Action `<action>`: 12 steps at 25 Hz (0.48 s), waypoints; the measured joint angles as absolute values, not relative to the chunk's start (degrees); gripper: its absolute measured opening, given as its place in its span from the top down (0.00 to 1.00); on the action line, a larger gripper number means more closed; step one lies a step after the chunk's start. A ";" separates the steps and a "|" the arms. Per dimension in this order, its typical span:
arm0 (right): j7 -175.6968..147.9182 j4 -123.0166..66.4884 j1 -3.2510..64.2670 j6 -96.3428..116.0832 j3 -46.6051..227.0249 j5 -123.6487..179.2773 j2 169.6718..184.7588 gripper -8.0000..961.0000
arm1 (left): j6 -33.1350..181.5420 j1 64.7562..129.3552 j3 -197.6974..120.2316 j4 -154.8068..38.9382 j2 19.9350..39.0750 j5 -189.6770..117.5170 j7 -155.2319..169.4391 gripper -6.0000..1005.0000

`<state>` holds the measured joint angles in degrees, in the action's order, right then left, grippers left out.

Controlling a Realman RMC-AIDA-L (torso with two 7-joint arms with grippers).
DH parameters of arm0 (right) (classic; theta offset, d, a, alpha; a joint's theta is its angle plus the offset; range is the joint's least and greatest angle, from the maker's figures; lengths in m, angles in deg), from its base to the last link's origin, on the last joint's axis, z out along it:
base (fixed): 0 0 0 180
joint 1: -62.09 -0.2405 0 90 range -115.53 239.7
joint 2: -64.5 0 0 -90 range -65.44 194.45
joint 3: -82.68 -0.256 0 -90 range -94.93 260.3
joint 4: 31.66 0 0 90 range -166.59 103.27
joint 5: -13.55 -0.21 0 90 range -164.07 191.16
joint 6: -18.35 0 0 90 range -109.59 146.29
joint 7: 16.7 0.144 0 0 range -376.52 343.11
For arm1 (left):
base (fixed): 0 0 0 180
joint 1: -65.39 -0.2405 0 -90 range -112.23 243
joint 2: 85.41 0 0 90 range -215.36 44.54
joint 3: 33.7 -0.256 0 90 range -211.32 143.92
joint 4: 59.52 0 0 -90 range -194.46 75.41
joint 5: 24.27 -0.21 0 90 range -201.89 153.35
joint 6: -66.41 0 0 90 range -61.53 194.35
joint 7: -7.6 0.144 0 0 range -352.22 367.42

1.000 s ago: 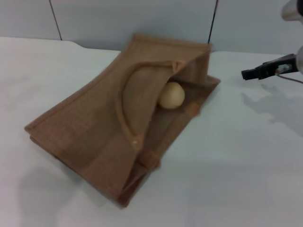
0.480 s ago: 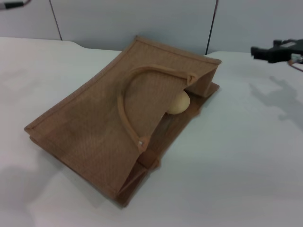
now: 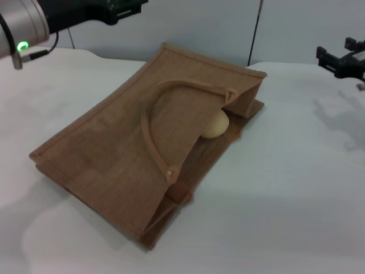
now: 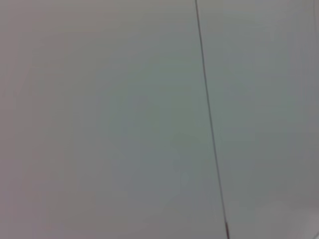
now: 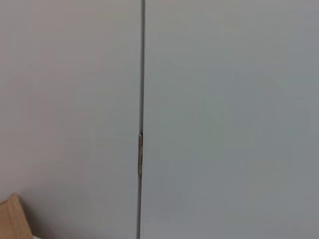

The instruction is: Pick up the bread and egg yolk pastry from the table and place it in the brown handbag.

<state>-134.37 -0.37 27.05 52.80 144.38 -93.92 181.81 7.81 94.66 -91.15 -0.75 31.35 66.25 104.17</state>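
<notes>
The brown handbag (image 3: 120, 148) lies on its side on the white table (image 3: 285, 194), its mouth facing front right. One loop handle (image 3: 157, 123) rests on its upper side. The egg yolk pastry (image 3: 217, 125) sits just inside the mouth, half covered by the upper side. The bread is hidden. My left gripper (image 3: 122, 5) is high at the back left, away from the bag. My right gripper (image 3: 333, 57) hovers at the far right, apart from the bag, with its fingers spread and nothing between them. A corner of the bag shows in the right wrist view (image 5: 12, 219).
A grey panelled wall (image 3: 199, 28) stands behind the table. Both wrist views show mostly that wall with a dark seam (image 4: 209, 124) (image 5: 141, 124). Bare white table lies to the right of and in front of the bag.
The bag's upper side has dropped and now covers part of the pastry. My right gripper has pulled back to the right and up. My left arm has come into view at the top left.
</notes>
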 joint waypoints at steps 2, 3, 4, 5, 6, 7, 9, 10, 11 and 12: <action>-142.97 -3.59 26.57 52.98 146.20 -102.35 181.90 0.24 | 8.78 94.65 -91.77 -3.82 31.50 69.28 108.70 0.31; -147.03 -5.31 26.23 53.10 147.16 -106.79 181.90 0.24 | 9.32 94.64 -92.22 -4.78 31.53 70.47 110.45 0.31; -150.62 -6.81 25.98 53.16 148.01 -110.99 181.91 0.24 | 10.96 94.55 -93.52 -6.49 31.55 72.49 113.14 0.31; -153.87 -8.09 25.84 53.17 148.62 -114.25 181.91 0.24 | 12.30 94.45 -94.51 -7.50 31.56 73.87 115.08 0.31; -157.02 -9.49 25.74 53.17 149.09 -117.36 181.94 0.24 | 14.30 94.14 -96.05 -8.34 31.57 75.77 117.10 0.31; -160.04 -10.83 25.69 53.17 149.38 -120.27 182.06 0.24 | 16.14 93.77 -97.62 -8.97 31.59 77.46 119.01 0.31; -165.25 -13.27 25.30 53.04 149.33 -125.70 182.27 0.24 | 20.74 92.86 -101.45 -9.78 31.65 82.29 123.73 0.31; -168.45 -14.98 24.73 52.93 149.24 -129.32 182.32 0.24 | 22.33 92.50 -102.89 -10.06 31.66 84.74 126.00 0.31; -171.04 -16.86 23.90 52.90 149.13 -132.40 182.28 0.24 | 23.95 92.04 -104.50 -10.47 31.65 87.74 128.70 0.31; -173.49 -18.75 22.97 52.91 148.97 -135.42 182.19 0.24 | 24.43 91.91 -105.15 -11.17 31.64 90.19 130.45 0.31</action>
